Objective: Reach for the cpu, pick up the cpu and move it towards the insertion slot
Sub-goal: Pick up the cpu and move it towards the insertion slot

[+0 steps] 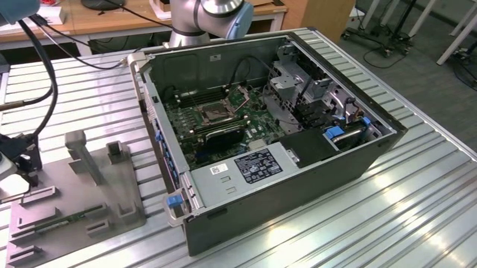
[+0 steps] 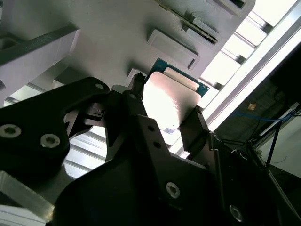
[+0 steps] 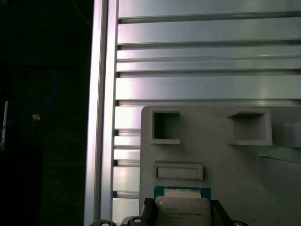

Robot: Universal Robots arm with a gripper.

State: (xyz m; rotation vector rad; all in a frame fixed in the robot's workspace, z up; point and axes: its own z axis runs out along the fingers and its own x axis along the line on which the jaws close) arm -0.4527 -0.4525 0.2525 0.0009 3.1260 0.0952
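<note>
The cpu (image 3: 182, 212) is a small square chip with a pale metal top and a green rim, lying close over the grey tray (image 3: 225, 160). In both wrist views my gripper (image 2: 167, 113) is shut on the cpu (image 2: 169, 96), with one black finger on each of two opposite edges. In the exterior view the gripper (image 1: 17, 162) is at the far left, over the tray's (image 1: 97, 190) left edge. The insertion slot (image 1: 216, 115) is the square socket with a shiny frame on the green board inside the open computer case (image 1: 298, 184), well to the exterior view's right of the gripper.
The tray carries upright grey posts (image 1: 82, 153) and a long green memory stick (image 1: 71, 218). Black cables (image 1: 44, 72) hang down at the exterior view's left. The ribbed metal table (image 1: 387, 212) ends close beside the tray, with dark floor beyond. The arm's base (image 1: 201, 19) stands behind the case.
</note>
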